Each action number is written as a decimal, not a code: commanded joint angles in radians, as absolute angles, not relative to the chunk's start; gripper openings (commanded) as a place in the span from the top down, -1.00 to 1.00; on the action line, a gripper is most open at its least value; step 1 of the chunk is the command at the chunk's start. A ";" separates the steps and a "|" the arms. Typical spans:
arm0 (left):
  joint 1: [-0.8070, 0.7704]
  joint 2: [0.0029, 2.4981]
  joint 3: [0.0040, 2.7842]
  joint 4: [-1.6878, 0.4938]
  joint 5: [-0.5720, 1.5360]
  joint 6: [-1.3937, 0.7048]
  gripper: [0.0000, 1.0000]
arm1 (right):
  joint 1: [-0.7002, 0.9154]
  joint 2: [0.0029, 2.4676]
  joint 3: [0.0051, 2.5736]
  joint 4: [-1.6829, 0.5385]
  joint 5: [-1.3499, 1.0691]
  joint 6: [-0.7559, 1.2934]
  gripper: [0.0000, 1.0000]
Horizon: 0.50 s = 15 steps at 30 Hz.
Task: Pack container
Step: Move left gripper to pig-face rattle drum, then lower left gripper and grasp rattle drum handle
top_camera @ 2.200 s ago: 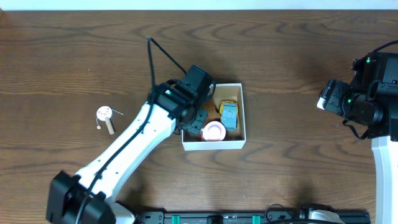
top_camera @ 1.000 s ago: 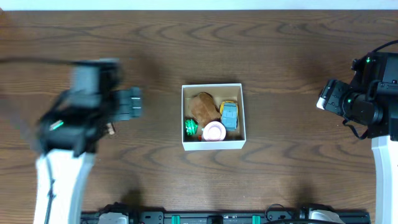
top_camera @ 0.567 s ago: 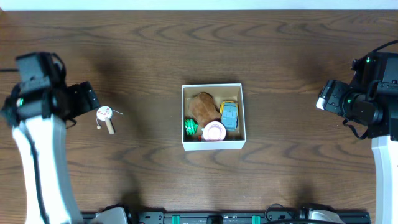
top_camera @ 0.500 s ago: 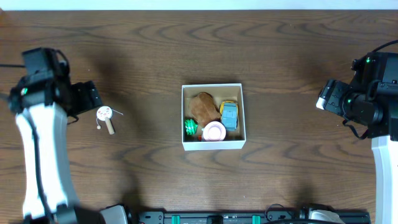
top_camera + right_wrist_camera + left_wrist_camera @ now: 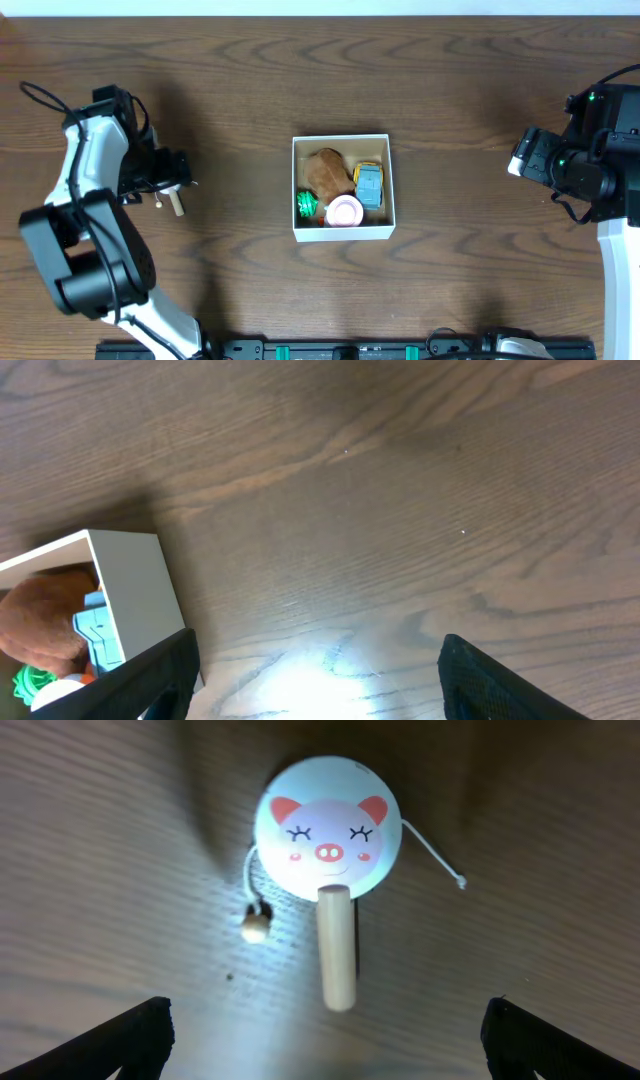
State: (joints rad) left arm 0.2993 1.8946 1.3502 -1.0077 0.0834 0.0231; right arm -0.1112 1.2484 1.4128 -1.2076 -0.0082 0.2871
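Observation:
The container (image 5: 392, 190), a white-walled square box, sits mid-table and holds a brown plush (image 5: 327, 172), a blue toy (image 5: 369, 186), a pink cup (image 5: 345, 211) and a green piece (image 5: 307, 206). Far left of it a pig-faced rattle drum (image 5: 330, 842) lies on the wood, its wooden handle (image 5: 178, 207) pointing toward the front. My left gripper (image 5: 170, 178) hovers over the drum, open; in the left wrist view the gripper (image 5: 325, 1038) has the handle (image 5: 337, 948) just ahead of its wide-spread tips. My right gripper (image 5: 520, 160) stands open and empty at the right, the box corner (image 5: 130, 575) at its left.
The drum's two strings trail out to each side, one ending in a small bead (image 5: 254, 926). Bare dark wood (image 5: 470, 110) lies between the box and the right arm. A black rail (image 5: 400, 350) runs along the front edge.
My left arm has left the box, swung far to the left and come down over the pig drum. The right arm has stayed put.

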 commanded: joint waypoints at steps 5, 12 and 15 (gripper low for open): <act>0.305 1.972 1.343 -1.008 0.106 0.033 -0.96 | -0.118 1.250 1.417 -1.208 -0.012 0.272 -0.56; 0.305 2.030 1.341 -1.004 0.106 0.033 -0.96 | -0.118 1.250 1.417 -1.208 -0.012 0.272 -0.57; 0.305 2.046 1.341 -1.004 0.106 0.033 -0.96 | -0.118 1.250 1.417 -1.208 -0.012 0.271 -0.57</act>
State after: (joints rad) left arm 0.2996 2.0289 1.3495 -1.0008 0.1020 0.0242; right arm -0.1112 1.2484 1.4128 -1.2076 -0.0082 0.2836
